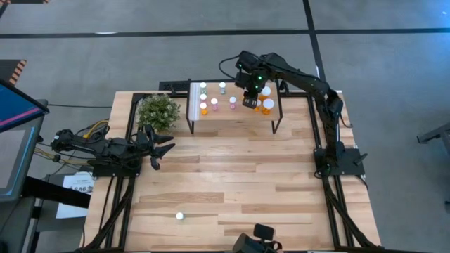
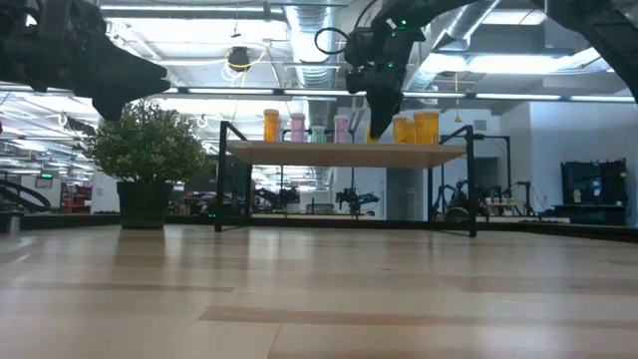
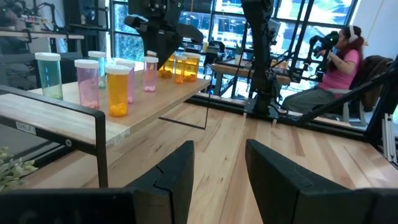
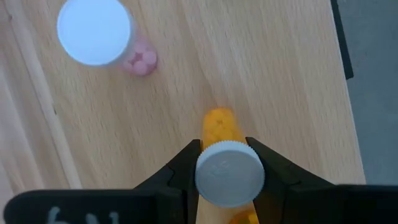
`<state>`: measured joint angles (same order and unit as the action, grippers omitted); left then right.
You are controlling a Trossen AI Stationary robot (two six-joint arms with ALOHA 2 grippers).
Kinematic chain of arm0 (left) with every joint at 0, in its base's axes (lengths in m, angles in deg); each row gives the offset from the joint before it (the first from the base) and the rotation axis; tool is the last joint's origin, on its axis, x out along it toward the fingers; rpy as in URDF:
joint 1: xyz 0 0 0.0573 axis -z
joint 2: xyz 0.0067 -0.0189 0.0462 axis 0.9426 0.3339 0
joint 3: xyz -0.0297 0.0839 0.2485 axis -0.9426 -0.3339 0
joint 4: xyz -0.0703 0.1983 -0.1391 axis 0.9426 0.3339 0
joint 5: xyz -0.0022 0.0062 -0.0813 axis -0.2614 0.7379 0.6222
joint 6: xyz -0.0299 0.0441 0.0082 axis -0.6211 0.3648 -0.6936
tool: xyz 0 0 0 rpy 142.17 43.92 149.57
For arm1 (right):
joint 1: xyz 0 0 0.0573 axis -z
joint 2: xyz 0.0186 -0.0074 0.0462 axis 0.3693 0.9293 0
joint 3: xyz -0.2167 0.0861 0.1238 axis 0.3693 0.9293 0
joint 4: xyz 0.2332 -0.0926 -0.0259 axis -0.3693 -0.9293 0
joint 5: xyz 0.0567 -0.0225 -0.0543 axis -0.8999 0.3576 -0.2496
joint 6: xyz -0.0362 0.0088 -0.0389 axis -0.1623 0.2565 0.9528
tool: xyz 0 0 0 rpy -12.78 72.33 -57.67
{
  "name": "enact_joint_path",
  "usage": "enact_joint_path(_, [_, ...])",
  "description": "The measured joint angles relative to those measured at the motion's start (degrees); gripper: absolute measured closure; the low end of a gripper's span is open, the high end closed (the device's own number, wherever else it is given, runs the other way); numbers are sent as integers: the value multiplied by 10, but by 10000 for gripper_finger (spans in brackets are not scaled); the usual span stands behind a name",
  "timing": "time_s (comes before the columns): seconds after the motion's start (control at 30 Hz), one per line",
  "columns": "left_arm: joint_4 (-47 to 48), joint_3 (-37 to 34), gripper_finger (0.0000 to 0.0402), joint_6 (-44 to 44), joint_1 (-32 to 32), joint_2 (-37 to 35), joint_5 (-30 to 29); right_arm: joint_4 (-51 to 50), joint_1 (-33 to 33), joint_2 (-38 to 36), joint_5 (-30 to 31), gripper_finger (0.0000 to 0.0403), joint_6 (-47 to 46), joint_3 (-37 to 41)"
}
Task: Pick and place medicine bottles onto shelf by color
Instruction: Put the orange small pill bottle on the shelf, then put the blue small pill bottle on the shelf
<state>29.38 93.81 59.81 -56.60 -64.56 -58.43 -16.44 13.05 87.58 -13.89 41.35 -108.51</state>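
Right gripper [image 4: 222,163] clasping orange bottle [image 4: 219,127]

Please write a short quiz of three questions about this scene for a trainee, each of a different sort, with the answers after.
1. True or false: the right hand is closed on an orange bottle above the shelf.
2. Where is the left hand? A) over the shelf B) near the plant, holding nothing C) at the lone bottle
3. Fill in: in the right wrist view, the bottle standing nearest the held one is ____.

Key
1. True: both fingers press its white cap.
2. B
3. orange
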Motion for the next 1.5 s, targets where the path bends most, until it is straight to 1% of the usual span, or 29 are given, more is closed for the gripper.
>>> enact_joint_path(0.27, [0, 0, 269, 0, 0, 0, 0, -10, 0, 0, 0, 268, 0, 0])
enact_joint_path(0.37, [0, 0, 269, 0, 0, 0, 0, -10, -1, 0, 0, 256, 0, 0])
enact_joint_path(0.67, [0, 0, 269, -1, 0, 0, 0, -10, -2, 0, 11, 203, 6, 0])
enact_joint_path(0.9, [0, 0, 269, -2, 0, 0, 0, -25, -2, -6, 19, 194, 20, -1])
enact_joint_path(1.03, [0, 0, 269, -3, 0, 0, 0, -69, 3, -12, 24, 199, 14, -32])
enact_joint_path(1.2, [0, 0, 269, -3, 0, 0, 0, -128, 2, -22, 17, 201, -20, -123])
enact_joint_path(1.3, [0, 0, 269, -6, 0, 0, 0, -132, 1, -54, -28, 198, -31, -152])
enact_joint_path(1.4, [0, 0, 269, -8, 0, 0, 0, -110, -3, -102, -113, 196, -47, -145])
enact_joint_path(1.5, [3, 0, 269, -14, 0, 0, 0, -85, -17, -157, -206, 196, -59, -111])
